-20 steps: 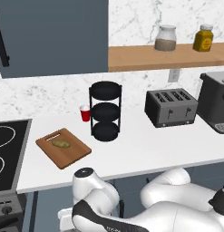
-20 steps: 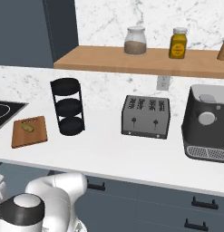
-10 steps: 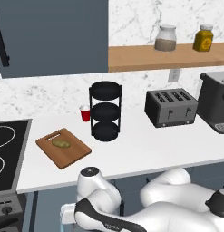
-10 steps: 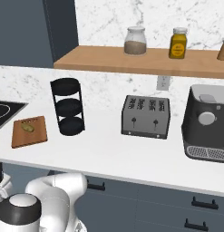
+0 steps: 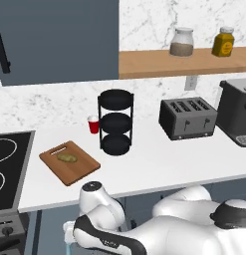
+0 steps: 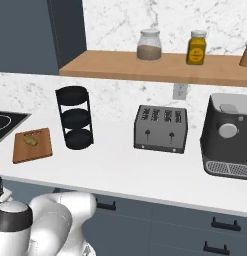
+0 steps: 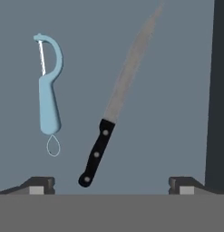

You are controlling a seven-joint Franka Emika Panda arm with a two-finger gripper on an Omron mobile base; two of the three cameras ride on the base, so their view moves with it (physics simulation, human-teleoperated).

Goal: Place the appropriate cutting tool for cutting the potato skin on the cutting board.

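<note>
In the hand view the pale-blue peeler [image 7: 49,97] lies on a flat grey surface at the left, looped head pointing up the frame. To its right lies a long black-handled knife [image 7: 109,131], slanted, its steel blade running toward the top. My gripper [image 7: 112,185] is open, its fingertips [image 7: 41,185] wide apart at the bottom, above both tools and touching neither. The wooden cutting board [image 5: 77,169] [image 6: 37,150] lies on the counter's left part, with the potato [image 5: 67,158] [image 6: 30,140] on it.
On the counter stand a black three-tier rack [image 5: 116,122], a red cup [image 5: 93,124], a toaster [image 5: 188,117] and a coffee machine [image 6: 229,135]. A cooktop [image 5: 5,164] lies left of the board. Two jars [image 5: 182,42] sit on the wooden shelf. A dark wall [image 7: 217,90] borders the tools' surface.
The arm's lower joints have shifted slightly below the counter edge. Nothing on the counter has moved.
</note>
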